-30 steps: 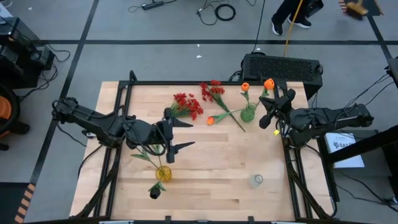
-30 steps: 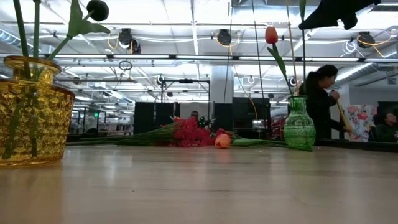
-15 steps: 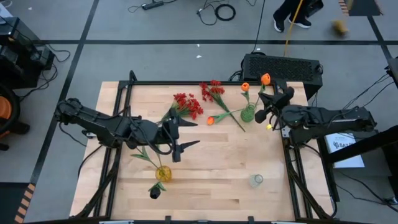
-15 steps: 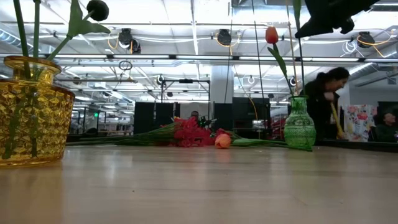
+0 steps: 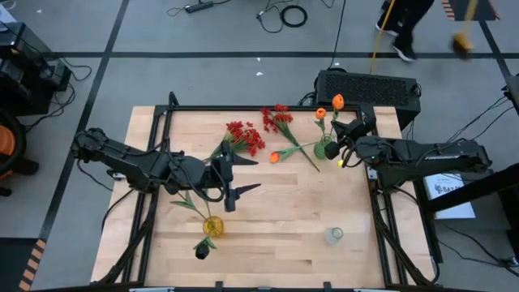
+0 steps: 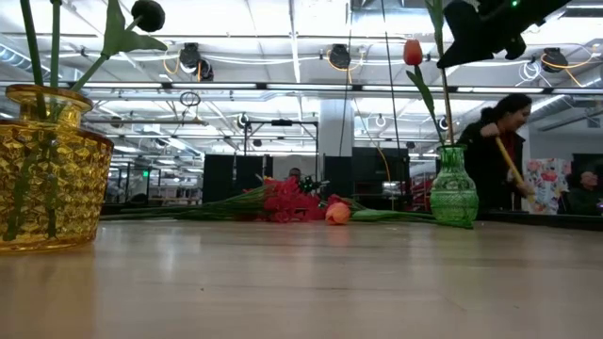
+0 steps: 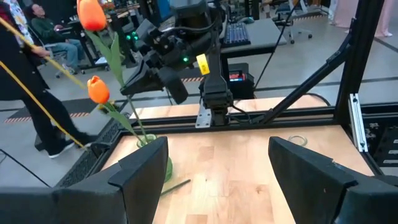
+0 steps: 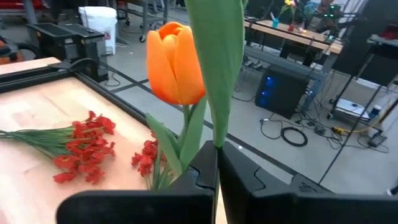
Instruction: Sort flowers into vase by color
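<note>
table [image 5: 276, 235] | left hand [image 5: 235, 174] spread, mid-table, empty | right hand [image 5: 339, 152] pinching orange tulip [image 5: 337, 101] stem over green vase [image 5: 323, 148] near far-right corner | flower light, floppy, top-heavy: grip mid-stem

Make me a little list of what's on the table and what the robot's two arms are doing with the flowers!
right tool: shut on an orange tulip's stem, above the green vase
held orange tulip: upright, stem reaching down toward the green vase
green vase: already holds one orange tulip
left tool: open, holding nothing, over the table's middle
yellow vase: holds black-bloomed stems
lying on the table: two red bunches, one orange tulip
clear glass vase: no flowers
</note>
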You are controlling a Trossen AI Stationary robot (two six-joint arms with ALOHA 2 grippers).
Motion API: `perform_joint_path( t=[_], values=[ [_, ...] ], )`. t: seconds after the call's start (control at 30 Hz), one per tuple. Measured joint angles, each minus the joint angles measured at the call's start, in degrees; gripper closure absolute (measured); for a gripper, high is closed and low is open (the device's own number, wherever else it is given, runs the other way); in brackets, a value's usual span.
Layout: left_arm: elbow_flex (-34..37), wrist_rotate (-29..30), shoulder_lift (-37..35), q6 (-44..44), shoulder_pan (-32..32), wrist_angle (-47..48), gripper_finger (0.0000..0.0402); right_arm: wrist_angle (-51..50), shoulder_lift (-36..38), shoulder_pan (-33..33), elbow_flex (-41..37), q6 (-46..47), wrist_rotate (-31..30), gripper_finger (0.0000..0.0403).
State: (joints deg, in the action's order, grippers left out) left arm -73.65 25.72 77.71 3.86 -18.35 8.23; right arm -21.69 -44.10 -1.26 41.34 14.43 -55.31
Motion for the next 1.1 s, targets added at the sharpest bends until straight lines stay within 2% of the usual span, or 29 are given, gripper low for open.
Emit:
perform_joint_path(
  t=[0.43,0.9,1.1],
  values=[
    [0.00,0.02,0.00,0.01,0.00,0.02,0.0117,-4.99,-2.04,1.62,0.00,11.20,-0.89,0.0403],
    [0.00,-0.09,0.00,-0.11,0.00,0.06,0.0117,-7.31,-11.14,3.17,0.00,26.60,-6.29,0.0403],
    [0.00,-1.29,-0.02,-0.15,0.00,0.24,0.0117,-9.94,-14.88,3.17,-0.02,33.06,-6.50,0.0403]
  ],
)
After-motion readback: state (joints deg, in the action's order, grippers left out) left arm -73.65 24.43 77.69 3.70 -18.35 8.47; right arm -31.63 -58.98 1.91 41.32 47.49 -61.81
